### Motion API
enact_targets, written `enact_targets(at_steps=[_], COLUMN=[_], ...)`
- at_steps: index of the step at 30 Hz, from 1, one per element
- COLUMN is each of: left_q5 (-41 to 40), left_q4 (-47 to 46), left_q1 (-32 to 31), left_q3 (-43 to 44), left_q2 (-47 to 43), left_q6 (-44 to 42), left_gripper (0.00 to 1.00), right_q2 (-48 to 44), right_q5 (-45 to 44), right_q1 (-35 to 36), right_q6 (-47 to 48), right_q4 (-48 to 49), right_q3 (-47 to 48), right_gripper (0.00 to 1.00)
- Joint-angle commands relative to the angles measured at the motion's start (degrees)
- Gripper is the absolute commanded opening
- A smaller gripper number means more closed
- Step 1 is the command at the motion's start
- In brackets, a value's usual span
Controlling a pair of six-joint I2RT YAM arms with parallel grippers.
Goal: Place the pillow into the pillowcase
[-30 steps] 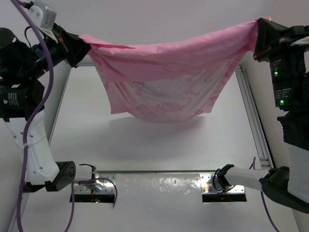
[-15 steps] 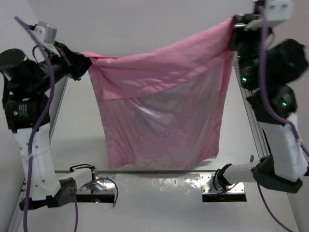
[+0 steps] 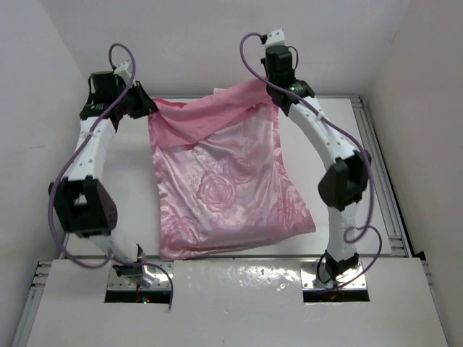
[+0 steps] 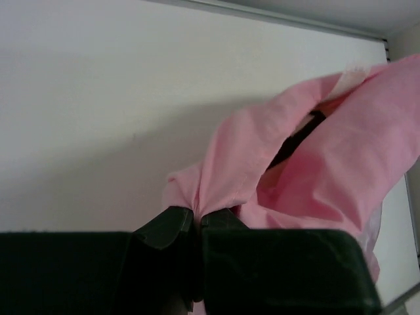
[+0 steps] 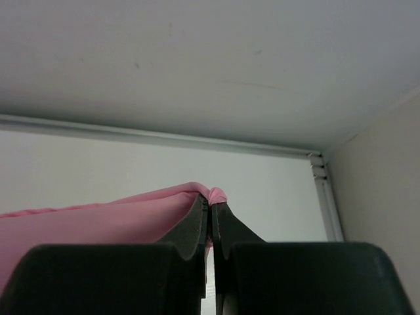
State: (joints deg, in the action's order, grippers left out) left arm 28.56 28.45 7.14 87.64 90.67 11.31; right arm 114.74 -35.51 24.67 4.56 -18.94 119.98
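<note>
The pink satin pillowcase (image 3: 224, 195) lies spread along the table, its rose pattern facing up, its far edge bunched and lifted between the two arms. My left gripper (image 3: 147, 108) is shut on the far left corner, and in the left wrist view the fabric (image 4: 308, 151) gathers into the pinched fingertips of that gripper (image 4: 195, 220). My right gripper (image 3: 273, 95) is shut on the far right corner; its wrist view shows a small pink fold (image 5: 215, 194) poking out above the closed tips of the gripper (image 5: 211, 211). The pillow is hidden; no cream surface shows.
An aluminium rail (image 3: 377, 155) runs along the right side of the white table (image 3: 130, 210). White walls close in the back and both sides. A shiny metal plate (image 3: 239, 271) with the arm bases lies at the near edge, just below the pillowcase's near hem.
Both arms have swung from high near the camera down to the back of the table. The pillowcase went from hanging in the air between them to lying stretched on the table.
</note>
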Motion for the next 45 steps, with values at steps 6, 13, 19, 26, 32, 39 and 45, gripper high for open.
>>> enact_targets(at_steps=[6, 13, 19, 26, 32, 39, 45], left_q5=[-1.75, -4.80, -11.08, 0.89, -2.89, -17.54, -24.51], left_q4=[-10.86, -19.65, -13.86, 16.91, 25.69, 10.07, 2.23], left_q1=[0.77, 2.35, 4.02, 5.17, 2.62, -3.33, -10.12], left_q3=[25.54, 36.11, 42.71, 23.15, -15.24, -16.66, 6.52], left_q2=[26.28, 48.09, 48.03, 27.83, 6.29, 2.83, 20.13], left_q6=[6.25, 15.14, 3.47, -30.36, -42.94, -44.79, -46.20], left_gripper=[0.00, 0.73, 1.00, 1.00, 0.97, 0.75, 0.92], right_q2=[16.10, 30.09, 23.48, -5.33, -27.25, -31.94, -31.59], right_q5=[-1.77, 15.27, 31.27, 39.19, 47.64, 48.78, 58.34], right_q1=[-9.97, -16.66, -22.81, -22.99, -24.23, -20.19, -18.43], right_q6=[-17.37, -44.48, -51.41, -34.55, -38.30, -37.34, -39.97], right_q4=[18.13, 22.39, 10.34, -2.77, -3.02, -3.84, -0.58], right_q3=[6.58, 13.20, 3.27, -29.68, -60.19, -68.93, -67.07], right_gripper=[0.00, 0.94, 0.99, 0.99, 0.84, 0.67, 0.90])
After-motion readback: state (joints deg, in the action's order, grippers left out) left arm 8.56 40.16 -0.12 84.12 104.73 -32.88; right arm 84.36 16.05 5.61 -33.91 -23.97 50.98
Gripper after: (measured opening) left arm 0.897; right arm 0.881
